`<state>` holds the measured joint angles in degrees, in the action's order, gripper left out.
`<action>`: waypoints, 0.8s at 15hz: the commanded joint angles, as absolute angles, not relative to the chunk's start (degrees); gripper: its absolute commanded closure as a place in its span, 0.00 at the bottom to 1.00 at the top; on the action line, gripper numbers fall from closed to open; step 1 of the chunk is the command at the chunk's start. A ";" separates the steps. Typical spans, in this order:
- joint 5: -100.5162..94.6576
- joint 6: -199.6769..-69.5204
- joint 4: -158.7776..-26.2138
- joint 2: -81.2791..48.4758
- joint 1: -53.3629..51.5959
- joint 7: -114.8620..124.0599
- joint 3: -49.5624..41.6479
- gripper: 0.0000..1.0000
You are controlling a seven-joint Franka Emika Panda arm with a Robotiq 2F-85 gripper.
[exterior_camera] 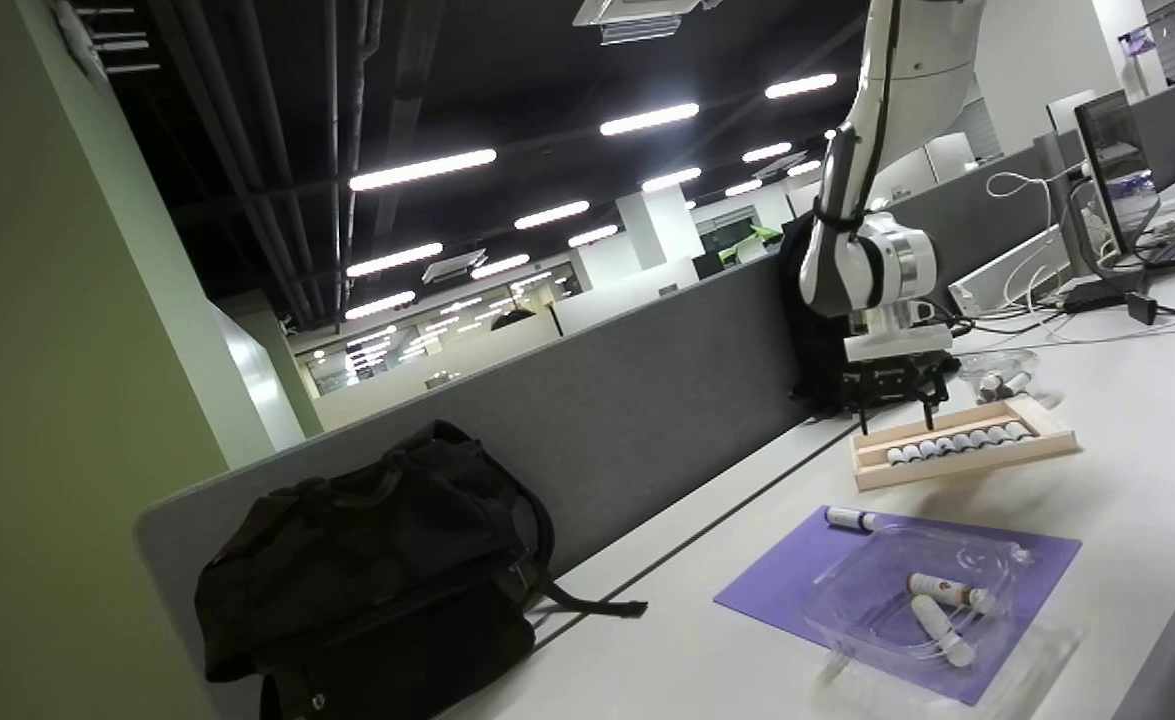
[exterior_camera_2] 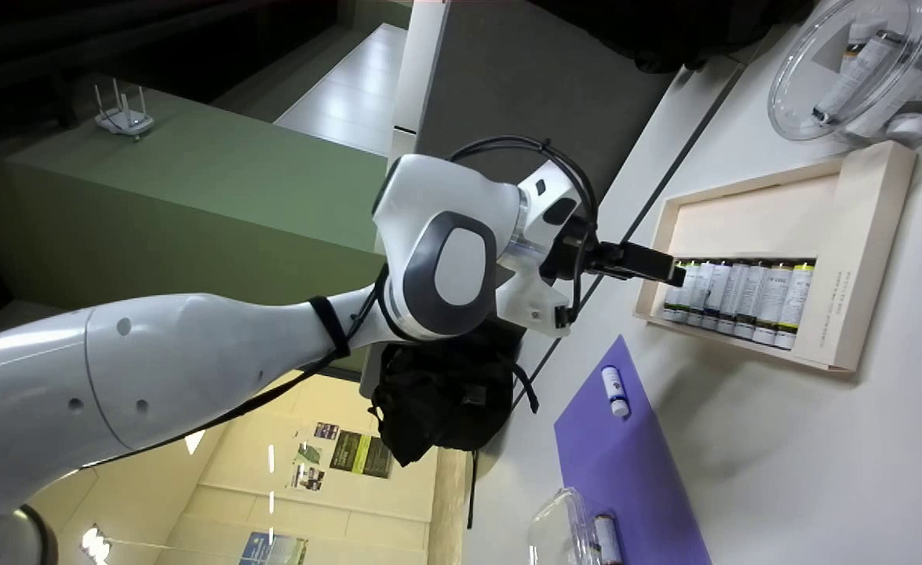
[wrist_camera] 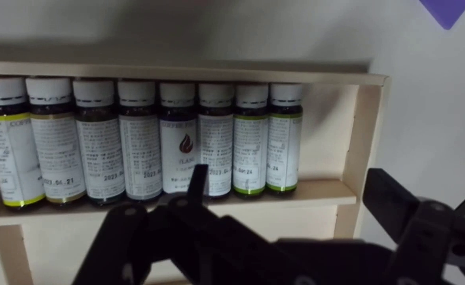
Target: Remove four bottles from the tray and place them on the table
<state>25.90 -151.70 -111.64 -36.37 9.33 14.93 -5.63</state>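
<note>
A pale wooden tray (exterior_camera: 1052,430) stands on the white table (exterior_camera: 1127,520) and also shows in an exterior view (exterior_camera_2: 861,267). A row of several white-capped, white-labelled bottles lies in it, seen in the wrist view (wrist_camera: 215,150). A bare gap shows at the right end of the row. My gripper (wrist_camera: 287,172) is open and empty above the tray. Its left finger overlaps the middle bottles, its right finger is past the tray's side wall. One bottle (exterior_camera: 847,519) lies on the purple mat; two more bottles (exterior_camera: 937,590) are at a clear plastic container.
The purple mat (exterior_camera: 777,590) bears the clear plastic container (exterior_camera: 857,590). A clear round container (exterior_camera_2: 790,94) with several bottles stands beyond the tray. A grey partition (exterior_camera: 647,420) runs along the table, with a black backpack (exterior_camera: 377,560) against it. A laptop (exterior_camera: 1122,165) and cables are farther back.
</note>
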 commanded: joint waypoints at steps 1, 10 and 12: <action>24.98 -148.94 -106.59 -40.25 9.44 18.10 -5.07 0.00; 21.15 -134.79 -94.33 -47.68 7.13 29.38 -8.73 0.00; 19.85 -128.54 -91.01 -48.93 7.27 31.22 -9.22 0.00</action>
